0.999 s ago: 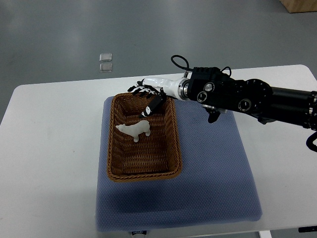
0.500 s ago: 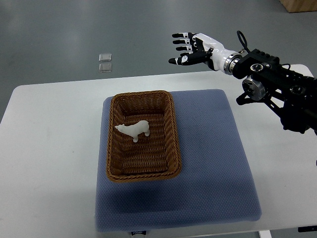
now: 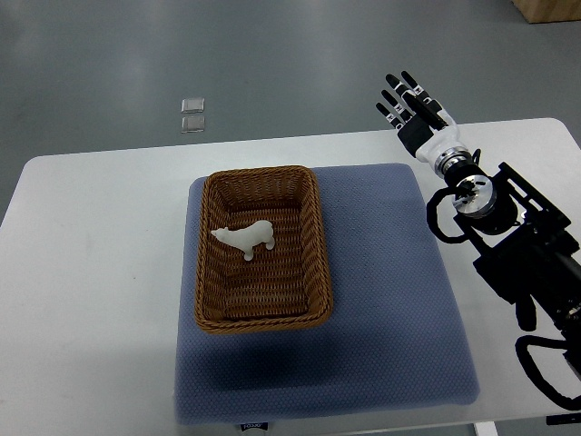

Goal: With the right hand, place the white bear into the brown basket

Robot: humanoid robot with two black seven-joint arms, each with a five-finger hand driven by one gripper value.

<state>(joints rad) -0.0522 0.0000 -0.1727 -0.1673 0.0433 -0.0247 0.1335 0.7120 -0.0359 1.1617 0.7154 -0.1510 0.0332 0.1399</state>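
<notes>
Lying in the brown basket [image 3: 313, 263], the white bear [image 3: 245, 237] is let go; the right hand [image 3: 413, 109] is open, far off.

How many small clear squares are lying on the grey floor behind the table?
2. The squares lie one behind the other on the floor, just beyond the table's far edge, left of centre. None seems hidden.

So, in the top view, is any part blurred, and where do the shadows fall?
Top view: sharp overall, with no motion blur on the right hand; soft, even light; a dark shadow on the blue mat just below the brown basket; the white bear is bright yet keeps its outline.
</notes>
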